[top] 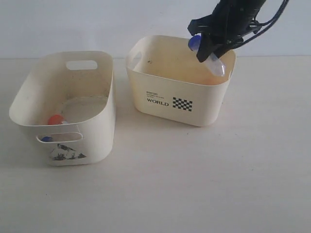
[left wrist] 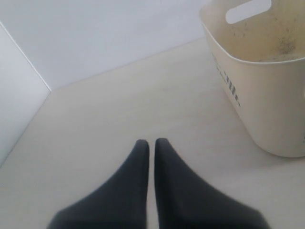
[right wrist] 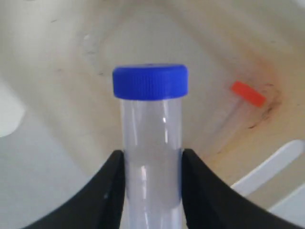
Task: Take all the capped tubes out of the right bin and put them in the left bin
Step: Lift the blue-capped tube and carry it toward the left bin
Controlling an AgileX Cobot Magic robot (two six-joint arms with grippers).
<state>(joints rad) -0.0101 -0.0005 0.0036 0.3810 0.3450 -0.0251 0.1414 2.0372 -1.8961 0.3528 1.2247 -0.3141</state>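
— What is seen farthest left?
— The left gripper [left wrist: 151, 143] is seen over the table [left wrist: 119, 109], outside the left bin [left wrist: 267, 105] and near its wall. Its fingers are pressed together with only a thin slit between them, and nothing is held.

— What is found inside the left bin?
— An orange-capped tube [top: 56, 119] is laid on its floor, towards the near wall. A blue cap [top: 46, 139] is glimpsed through the slot handle in that wall. The rest of that tube is hidden.

— And to the right of the left bin?
— The right bin [top: 165, 92] is stood just beside it, with a narrow strip of table between the two. Farther right, and higher than the left bin's rim, the right gripper [top: 208, 52] is poised over the right bin's far corner.

— Is anything gripped there?
— Yes. A blue-capped tube [right wrist: 151, 133] is clamped by its clear body between the black fingers, and its cap is left free beyond the fingertips. The tube is tilted, cap uppermost, and is held clear of the right bin's floor.

— Is anything seen beneath it?
— A second orange-capped tube [right wrist: 240, 102] is seen lying in the right bin, at the foot of its wall.
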